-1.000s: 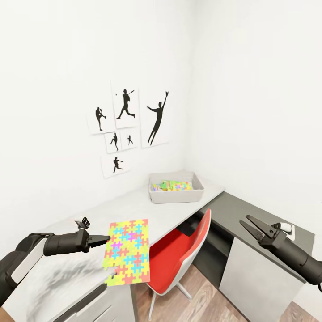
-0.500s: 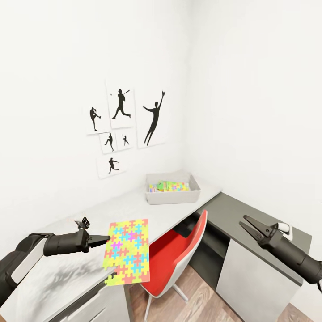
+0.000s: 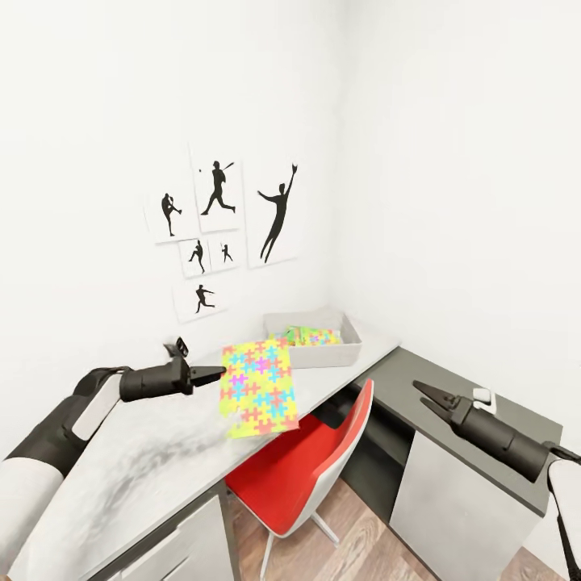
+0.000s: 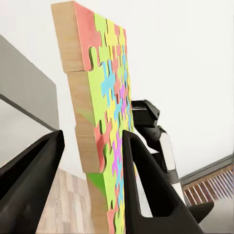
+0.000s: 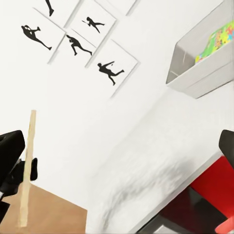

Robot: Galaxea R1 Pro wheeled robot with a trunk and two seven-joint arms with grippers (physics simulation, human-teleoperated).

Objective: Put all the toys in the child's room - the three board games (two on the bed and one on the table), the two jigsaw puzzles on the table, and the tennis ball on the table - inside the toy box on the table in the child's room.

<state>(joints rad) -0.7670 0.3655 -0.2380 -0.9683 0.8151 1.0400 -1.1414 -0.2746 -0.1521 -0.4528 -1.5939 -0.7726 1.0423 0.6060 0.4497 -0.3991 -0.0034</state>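
- Head view: the left arm reaches out level over the pale grey table [image 3: 161, 452], and its left claw [image 3: 216, 373] pinches one edge of the jigsaw puzzle [image 3: 258, 387], a flat panel held upright on its side above the table's front edge. The panel's face is a patchwork of red, yellow, green, blue and pink interlocking pieces. Beyond it, near the corner, stands the shallow grey toy box [image 3: 323, 349] with colourful flat toys already inside. The right arm stretches forward over the lower dark grey section, its right claw [image 3: 428, 394] a wide dark wedge holding nothing (fingers far apart, open). A red chair [image 3: 323, 460] with a white shell is tucked under the table.
- Left wrist view: black fingers [image 4: 146, 180] straddle the puzzle [image 4: 100, 122], whose thick edge shows bare pale wood under the glossy coloured face.
- Right wrist view: the puzzle [image 5: 27, 165] appears edge-on as a thin wooden strip; the toy box [image 5: 202, 58] sits farther along the mottled table top.
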